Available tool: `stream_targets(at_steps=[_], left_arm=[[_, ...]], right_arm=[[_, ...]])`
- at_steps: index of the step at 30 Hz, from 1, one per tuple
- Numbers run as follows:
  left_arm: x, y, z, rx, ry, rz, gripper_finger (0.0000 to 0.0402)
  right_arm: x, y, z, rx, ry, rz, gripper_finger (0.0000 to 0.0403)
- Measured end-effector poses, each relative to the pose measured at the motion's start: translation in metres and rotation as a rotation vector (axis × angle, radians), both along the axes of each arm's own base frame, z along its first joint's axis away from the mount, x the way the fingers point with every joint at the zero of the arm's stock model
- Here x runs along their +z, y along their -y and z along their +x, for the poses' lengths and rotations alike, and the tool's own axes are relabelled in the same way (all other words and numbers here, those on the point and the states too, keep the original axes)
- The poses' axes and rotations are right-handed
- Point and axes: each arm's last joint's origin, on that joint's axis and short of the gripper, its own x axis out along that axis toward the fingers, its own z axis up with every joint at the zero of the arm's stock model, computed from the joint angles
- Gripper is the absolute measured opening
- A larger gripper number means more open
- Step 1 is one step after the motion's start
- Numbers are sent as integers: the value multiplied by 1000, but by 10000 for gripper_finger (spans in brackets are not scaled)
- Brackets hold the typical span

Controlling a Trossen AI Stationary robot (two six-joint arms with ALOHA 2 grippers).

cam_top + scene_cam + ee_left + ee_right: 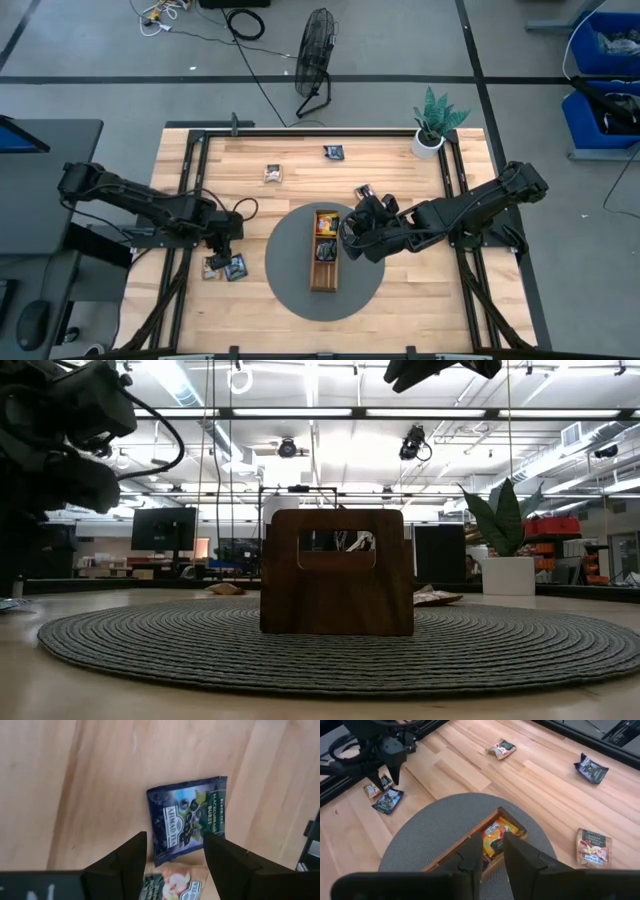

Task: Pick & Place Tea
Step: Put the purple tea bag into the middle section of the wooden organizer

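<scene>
A light wooden table (300, 170) with a dark metal frame, seen from above. A round grey woven mat (290, 285) lies near its middle. On the mat rests a long narrow wooden tray (325, 275). Tea sachets lie flat on the bare wood around the mat: a dark blue sachet (236, 267) and a pale sachet (214, 264) just left of it, another pale sachet (272, 173) beyond the mat, and a dark sachet (334, 152) farther beyond. A small potted plant (433, 125) stands at the far right corner, well apart from the mat
</scene>
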Motion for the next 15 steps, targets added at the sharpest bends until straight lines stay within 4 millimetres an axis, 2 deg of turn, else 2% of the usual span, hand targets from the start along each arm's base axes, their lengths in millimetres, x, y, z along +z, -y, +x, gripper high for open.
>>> stream_targets(at_steps=[10, 15], left_arm=[[-19, 5, 6, 15, -151, 20, 198], [-23, 5, 10, 32, -169, 27, 174]], right_arm=[[0, 0, 0, -6, -2, -5, 84], [0, 0, 0, -9, -2, -10, 84]])
